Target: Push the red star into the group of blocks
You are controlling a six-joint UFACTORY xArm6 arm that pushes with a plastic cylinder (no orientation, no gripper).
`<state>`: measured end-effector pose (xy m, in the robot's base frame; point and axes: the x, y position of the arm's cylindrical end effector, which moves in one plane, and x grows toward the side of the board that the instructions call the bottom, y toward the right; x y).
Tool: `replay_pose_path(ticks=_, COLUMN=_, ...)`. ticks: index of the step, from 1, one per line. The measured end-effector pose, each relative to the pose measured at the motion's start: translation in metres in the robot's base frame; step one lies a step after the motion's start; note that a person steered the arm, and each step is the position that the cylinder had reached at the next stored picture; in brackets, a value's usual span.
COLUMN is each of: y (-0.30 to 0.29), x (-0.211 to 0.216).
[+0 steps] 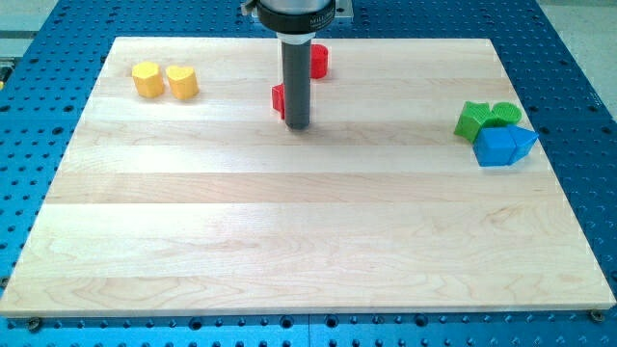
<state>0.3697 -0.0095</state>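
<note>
My tip stands on the wooden board at the upper middle. A red block, probably the red star, sits just left of the rod and is mostly hidden by it; I cannot tell whether they touch. Another red block peeks out to the right of the rod, nearer the view's top. Two yellow blocks sit side by side at the upper left. At the right, a green star and a green round block touch two blue blocks.
The wooden board lies on a blue perforated table. The arm's dark mount hangs over the board's top edge.
</note>
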Motion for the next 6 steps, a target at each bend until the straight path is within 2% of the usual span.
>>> replay_pose_path(ticks=3, y=-0.091, x=-0.011)
replay_pose_path(ticks=4, y=-0.077, x=-0.049)
replay_pose_path(ticks=5, y=-0.075, x=-0.050)
replay_pose_path(ticks=6, y=-0.041, x=-0.050)
